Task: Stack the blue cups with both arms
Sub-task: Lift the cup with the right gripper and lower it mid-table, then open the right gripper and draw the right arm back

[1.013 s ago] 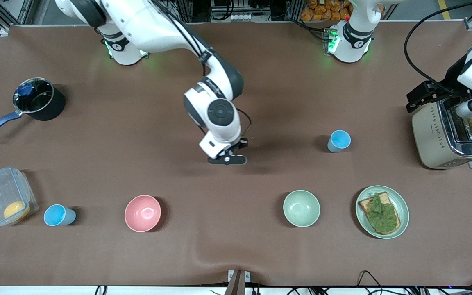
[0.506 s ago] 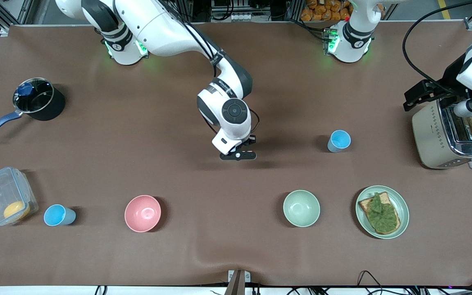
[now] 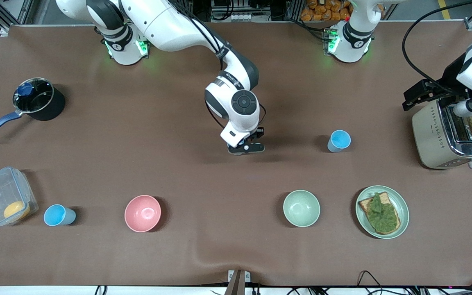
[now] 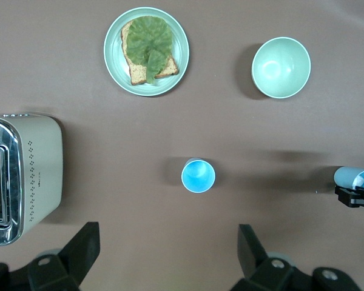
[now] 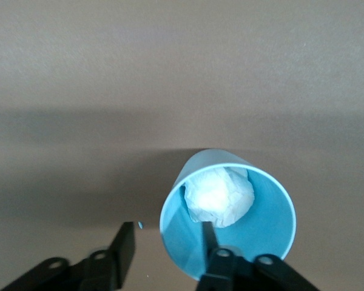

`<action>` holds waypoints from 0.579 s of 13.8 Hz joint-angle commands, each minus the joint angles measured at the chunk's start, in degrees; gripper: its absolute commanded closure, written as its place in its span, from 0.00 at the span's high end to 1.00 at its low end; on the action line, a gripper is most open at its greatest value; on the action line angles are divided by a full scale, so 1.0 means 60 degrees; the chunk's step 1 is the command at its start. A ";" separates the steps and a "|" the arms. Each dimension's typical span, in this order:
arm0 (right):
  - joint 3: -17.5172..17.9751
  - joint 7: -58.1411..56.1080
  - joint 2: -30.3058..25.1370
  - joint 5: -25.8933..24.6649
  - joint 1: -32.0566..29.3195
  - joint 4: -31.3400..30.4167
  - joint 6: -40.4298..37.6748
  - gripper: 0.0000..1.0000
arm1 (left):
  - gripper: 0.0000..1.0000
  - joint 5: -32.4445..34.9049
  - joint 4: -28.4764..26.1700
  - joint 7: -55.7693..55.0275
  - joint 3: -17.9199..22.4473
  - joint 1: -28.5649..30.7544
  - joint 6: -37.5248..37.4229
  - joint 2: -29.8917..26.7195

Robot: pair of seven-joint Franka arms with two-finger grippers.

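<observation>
A blue cup (image 3: 339, 140) stands upright mid-table toward the left arm's end, and shows too as the blue cup (image 4: 198, 175). A second blue cup (image 3: 57, 215) stands next to the clear box, nearer the front camera. Another blue cup (image 5: 230, 212), with crumpled white paper inside, is at my right gripper (image 5: 167, 229). That gripper is open: one finger is inside the cup, the other outside and apart from its wall. My right gripper (image 3: 247, 148) hides this cup in the front view. My left gripper (image 4: 168, 254) waits open and empty, high above the table.
A toaster (image 3: 449, 135) holding bread stands at the left arm's end. A plate with toast (image 3: 382, 212), a pale green bowl (image 3: 301, 208) and a pink bowl (image 3: 142, 213) lie nearer the front camera. A saucepan (image 3: 38, 99) and a clear box (image 3: 4, 196) sit at the right arm's end.
My right arm has swung toward the left arm's end of the table, closer to the standing cup, and its fingers have parted. The left arm has barely moved.
</observation>
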 commanded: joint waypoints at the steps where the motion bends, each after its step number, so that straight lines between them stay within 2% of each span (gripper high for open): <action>1: -0.0159 -0.0026 -0.0614 0.0005 -0.0158 0.0196 -0.1109 1.00 | 1.00 -0.0222 0.0116 -0.0090 -0.0019 0.0056 -0.0199 -0.0027; 4: -0.0597 -0.0025 -0.2107 -0.0039 -0.0932 0.0094 -0.2387 1.00 | 1.00 -0.0222 0.0116 -0.0090 -0.0019 0.0056 -0.0199 -0.0027; 6: -0.0613 -0.0578 -0.2826 -0.0068 -0.1708 -0.0198 -0.2609 1.00 | 1.00 -0.0222 0.0116 -0.0090 -0.0004 0.0071 -0.0199 -0.0027; 8: -0.0643 -0.1836 -0.3442 -0.0463 -0.2541 -0.0682 -0.2595 1.00 | 1.00 -0.0222 0.0116 -0.0090 0.0011 0.0071 -0.0199 -0.0027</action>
